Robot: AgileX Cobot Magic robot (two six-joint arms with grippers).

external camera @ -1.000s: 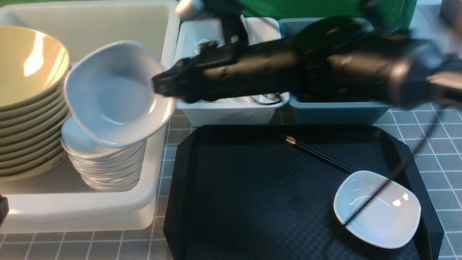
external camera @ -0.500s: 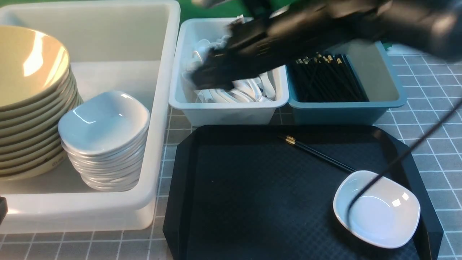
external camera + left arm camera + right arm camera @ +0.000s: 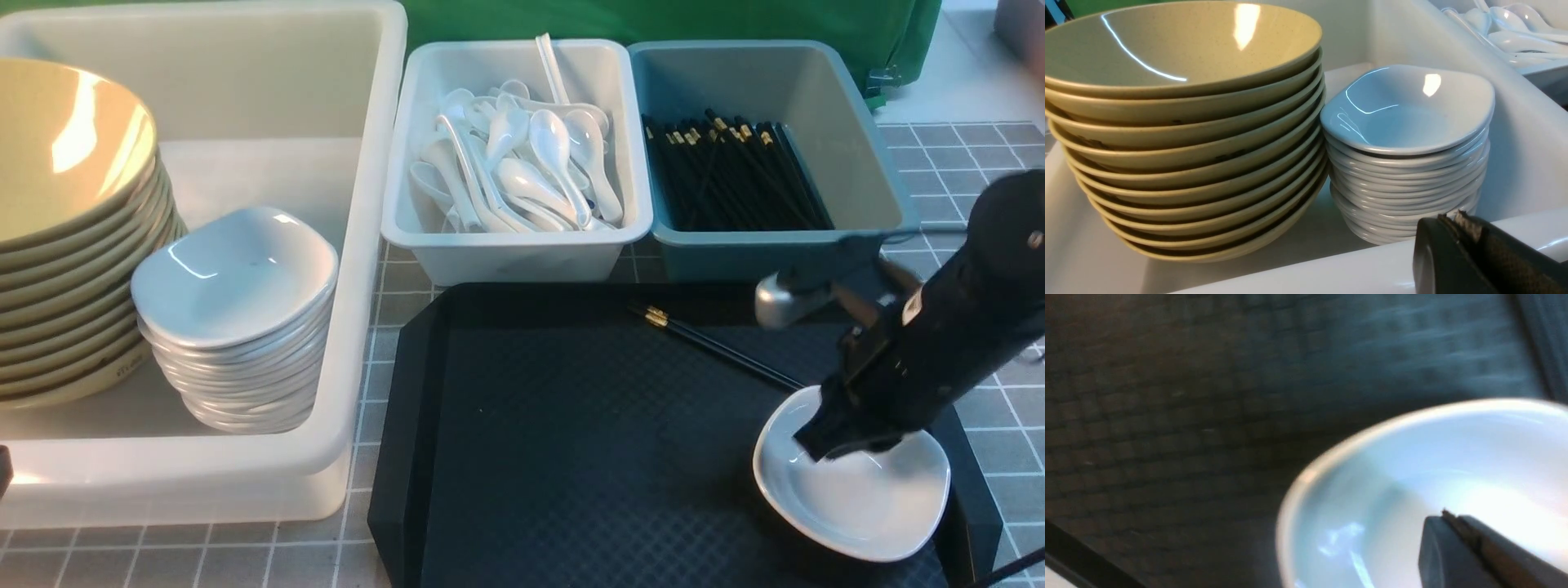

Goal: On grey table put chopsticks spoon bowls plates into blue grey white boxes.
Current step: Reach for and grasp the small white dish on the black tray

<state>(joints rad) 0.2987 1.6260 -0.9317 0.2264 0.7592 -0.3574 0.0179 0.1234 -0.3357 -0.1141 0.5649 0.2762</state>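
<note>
A white plate (image 3: pixel 865 498) lies at the near right of the black tray (image 3: pixel 571 425), with a pair of black chopsticks (image 3: pixel 718 347) just behind it. My right gripper (image 3: pixel 816 447) hangs over the plate's left inner side with its jaws together and nothing between them. The right wrist view shows the shut gripper (image 3: pixel 1447 518) over the plate (image 3: pixel 1412 457). My left gripper (image 3: pixel 1451 218) is shut and empty at the near rim of the white tub (image 3: pixel 245 57). The tub holds stacked bowls (image 3: pixel 57 163) and stacked plates (image 3: pixel 237 278).
The grey-white bin (image 3: pixel 522 257) holds several spoons (image 3: pixel 522 155). The blue bin (image 3: pixel 767 257) holds several chopsticks (image 3: pixel 735 171). Both stand behind the tray on the grey table (image 3: pixel 939 155). A green cloth hangs at the back.
My right arm let go of a plate onto the plate stack in the tub. It then swung right across the bins and came down over the plate on the tray.
</note>
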